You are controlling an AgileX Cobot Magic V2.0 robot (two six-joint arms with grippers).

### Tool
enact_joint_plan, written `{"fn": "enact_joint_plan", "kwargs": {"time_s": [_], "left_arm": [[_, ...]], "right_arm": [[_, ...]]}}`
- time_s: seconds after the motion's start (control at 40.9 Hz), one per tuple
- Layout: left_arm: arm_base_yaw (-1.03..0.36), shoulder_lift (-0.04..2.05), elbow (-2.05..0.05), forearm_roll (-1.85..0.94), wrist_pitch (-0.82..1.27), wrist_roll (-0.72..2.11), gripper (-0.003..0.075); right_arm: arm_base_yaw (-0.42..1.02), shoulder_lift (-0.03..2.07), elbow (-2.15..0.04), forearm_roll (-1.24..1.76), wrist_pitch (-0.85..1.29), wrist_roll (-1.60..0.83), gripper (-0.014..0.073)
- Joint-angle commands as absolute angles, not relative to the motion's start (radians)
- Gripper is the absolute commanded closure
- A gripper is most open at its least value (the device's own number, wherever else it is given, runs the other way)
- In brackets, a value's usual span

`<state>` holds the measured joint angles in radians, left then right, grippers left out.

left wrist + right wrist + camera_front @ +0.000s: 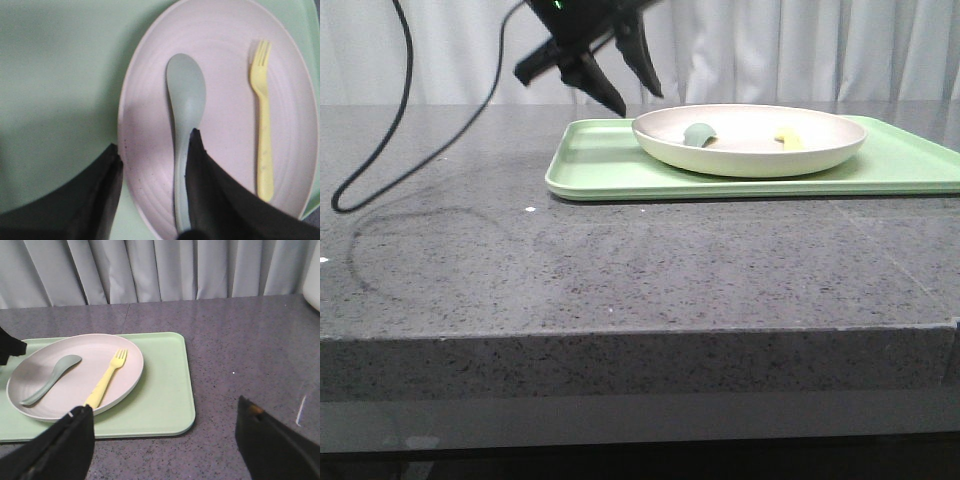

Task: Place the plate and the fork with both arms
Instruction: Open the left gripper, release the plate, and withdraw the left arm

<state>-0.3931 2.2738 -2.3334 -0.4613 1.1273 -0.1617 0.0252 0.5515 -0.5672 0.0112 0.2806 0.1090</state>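
Observation:
The cream-white plate (750, 157) lies on a light-green tray (600, 165) at the far right of the table. On the plate lie the pale-yellow fork (788, 139) and a muted-green spoon (700, 133). My left gripper (640, 100) hangs open just above the plate's left rim. In the left wrist view its fingers straddle the rim of the plate (225, 100): one over the tray, one over the spoon's (186, 95) handle, with the fork (262, 115) further off. My right gripper (165, 410) is open and empty over the table, beside the tray's (160, 390) corner and short of the plate (90, 352) and fork (106, 380).
A black cable (380, 130) loops down onto the table at the far left. Grey stone tabletop (620, 270) stretches in front of the tray. White curtains hang behind. A white object (314, 280) shows at the right wrist view's edge.

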Motion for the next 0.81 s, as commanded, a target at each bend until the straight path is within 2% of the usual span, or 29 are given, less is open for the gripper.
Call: {"fn": "enact_joint_plan", "kwargs": {"time_s": [0.0,0.098,0.293,0.416,0.538,0.782], "left_arm": [[-0.358,2.199,-2.456,-0.486,1.194,-0.126,0.0416],[-0.343,2.199,-2.526,-0.459,1.269,-0.126,0.0461],[-0.344,2.175,-2.552,-0.426,1.273,-0.091,0.0737],[-0.344,2.136,-2.552,-0.39,1.273,-0.076,0.0738],[-0.344,2.049,-2.502,-0.22,1.273,-0.076,0.0738],[-0.332,1.807,-2.138,0.072,1.262,-0.111,0.0738]], "right_arm": [[0.026,0.559,-0.599,0.011,0.206,0.1,-0.0007],[0.026,0.559,-0.599,0.011,0.206,0.1,-0.0007],[0.026,0.559,-0.599,0.011,0.206,0.1,-0.0007],[0.026,0.559,-0.599,0.011,0.206,0.1,-0.0007],[0.026,0.559,-0.599,0.011,0.207,0.1,-0.0007],[0.026,0.559,-0.599,0.011,0.207,0.1,-0.0007]]}}
